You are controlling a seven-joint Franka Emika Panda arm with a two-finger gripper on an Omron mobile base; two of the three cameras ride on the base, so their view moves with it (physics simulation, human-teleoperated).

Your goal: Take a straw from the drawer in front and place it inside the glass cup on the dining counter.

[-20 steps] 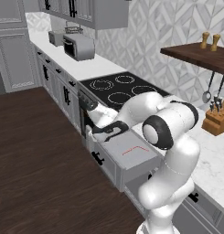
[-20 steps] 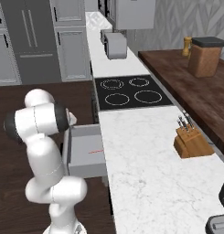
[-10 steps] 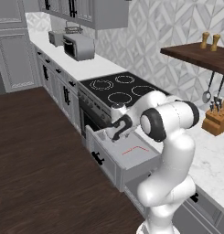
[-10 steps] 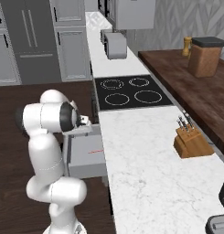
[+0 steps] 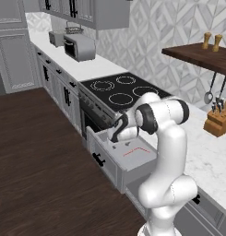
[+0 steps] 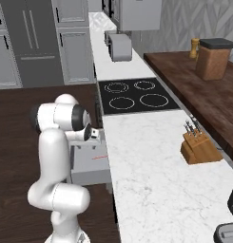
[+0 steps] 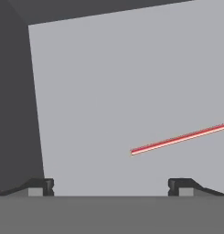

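Over the open wide grey drawer, the white arm has swung its two-finger gripper from the drawer's stove-side end to above the flat grey floor, so the reach for the straw has begun. The jaws stand spread wide and hold nothing. The thin red-pink straw lies flat on the drawer floor, just ahead of the fingertips and off toward one side, not yet between them.

text: we find none legible | labels, brands: we read none | numbers, signs: we make out none on any surface
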